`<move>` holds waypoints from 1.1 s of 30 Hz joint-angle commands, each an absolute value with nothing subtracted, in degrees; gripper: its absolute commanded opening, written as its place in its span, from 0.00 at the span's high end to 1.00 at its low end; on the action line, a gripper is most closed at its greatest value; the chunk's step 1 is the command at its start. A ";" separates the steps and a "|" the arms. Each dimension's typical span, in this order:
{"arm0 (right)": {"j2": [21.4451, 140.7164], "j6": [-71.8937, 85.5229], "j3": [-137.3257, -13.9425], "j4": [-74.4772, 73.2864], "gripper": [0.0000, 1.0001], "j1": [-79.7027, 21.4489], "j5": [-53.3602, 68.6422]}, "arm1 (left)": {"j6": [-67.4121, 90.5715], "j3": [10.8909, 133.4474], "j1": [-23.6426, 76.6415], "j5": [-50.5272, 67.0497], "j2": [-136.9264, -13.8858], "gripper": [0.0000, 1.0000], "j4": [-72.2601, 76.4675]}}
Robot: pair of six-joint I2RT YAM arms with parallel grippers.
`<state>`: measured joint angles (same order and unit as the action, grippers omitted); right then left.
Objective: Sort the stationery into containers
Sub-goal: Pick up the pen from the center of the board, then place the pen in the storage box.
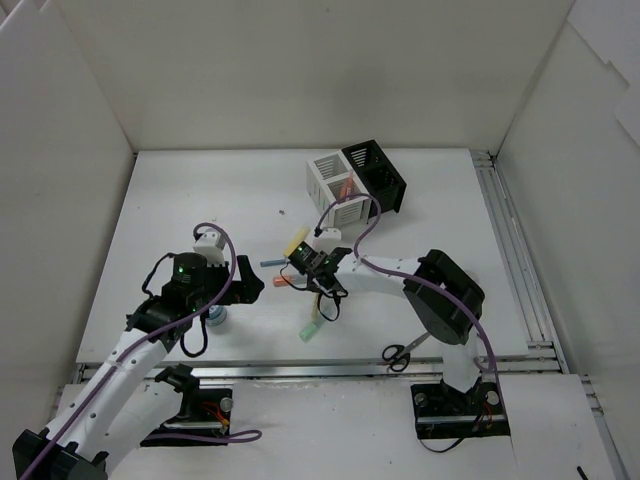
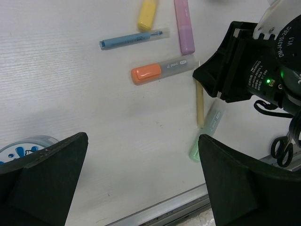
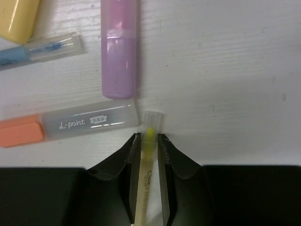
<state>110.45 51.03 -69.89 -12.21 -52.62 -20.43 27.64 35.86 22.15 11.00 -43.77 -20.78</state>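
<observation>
The right hand [image 3: 149,141] is clamped on a thin yellow pen [image 3: 151,121], apparently flat on the tabletop [image 3: 225,70]. It looks light, stiff and slick-barrelled, so a mid-barrel grip suits it.

Six markers [image 2: 162,70], two holders [image 1: 348,212], one jar [image 2: 23,148], scissors [image 1: 400,352]

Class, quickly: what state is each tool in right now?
Left tool: open, holding nothing.
Right tool: shut on the thin yellow pen.
</observation>
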 commanded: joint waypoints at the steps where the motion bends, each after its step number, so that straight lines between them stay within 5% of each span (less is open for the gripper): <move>1: 109.86 52.29 -69.34 -13.54 0.83 -50.63 -25.92 | 27.33 38.15 22.41 9.93 -43.59 0.01 -19.07; 11: 110.39 54.40 -74.79 -12.66 1.00 -48.17 -34.18 | 27.51 40.07 22.41 7.47 -45.35 0.01 -20.13; 18: 103.11 49.76 -73.31 -6.69 1.00 -45.71 -38.76 | 24.62 40.52 22.41 10.36 -47.89 0.00 -17.50; 27: 92.30 27.72 -67.42 20.63 1.00 -41.14 -38.41 | 17.76 45.44 22.41 15.38 -53.08 0.00 -14.33; 33: 95.52 7.84 -70.92 37.96 1.00 -37.36 -31.23 | 14.34 45.97 22.41 17.31 -54.84 0.00 -11.08</move>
